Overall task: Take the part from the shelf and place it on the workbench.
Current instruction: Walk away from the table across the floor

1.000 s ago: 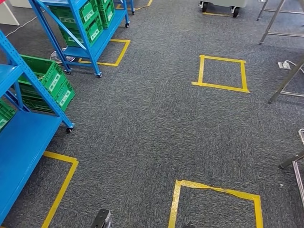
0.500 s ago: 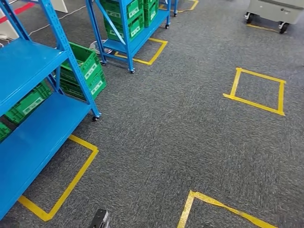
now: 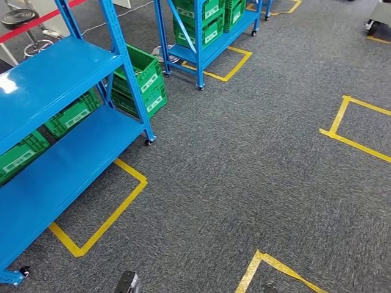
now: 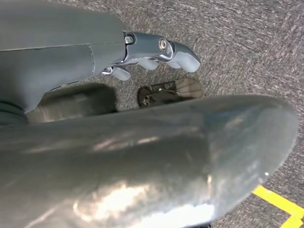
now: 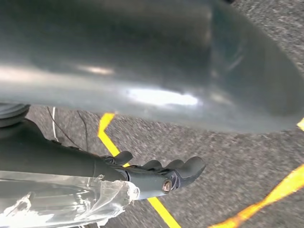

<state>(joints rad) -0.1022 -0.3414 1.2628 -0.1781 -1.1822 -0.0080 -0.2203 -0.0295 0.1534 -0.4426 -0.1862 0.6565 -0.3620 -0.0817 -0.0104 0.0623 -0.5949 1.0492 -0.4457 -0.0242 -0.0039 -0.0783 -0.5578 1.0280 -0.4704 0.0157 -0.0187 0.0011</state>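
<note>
Both hands hang over carpet, left hand [image 4: 154, 52] and right hand [image 5: 157, 173] with fingers held out together and empty; beyond, the near shelf [image 3: 55, 73] is bare, with green crates [image 3: 21, 155] on the floor beside it, the part itself unseen, probably a light, stiff item.

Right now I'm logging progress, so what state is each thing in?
Left hand: hangs over the carpet, holds nothing, fingers straight.
Right hand: hangs over the carpet, holds nothing, fingers straight.
Near blue shelf: both visible levels bare.
Green crates: stacked on the floor beside the shelf.
Far blue shelf: loaded with green crates.
</note>
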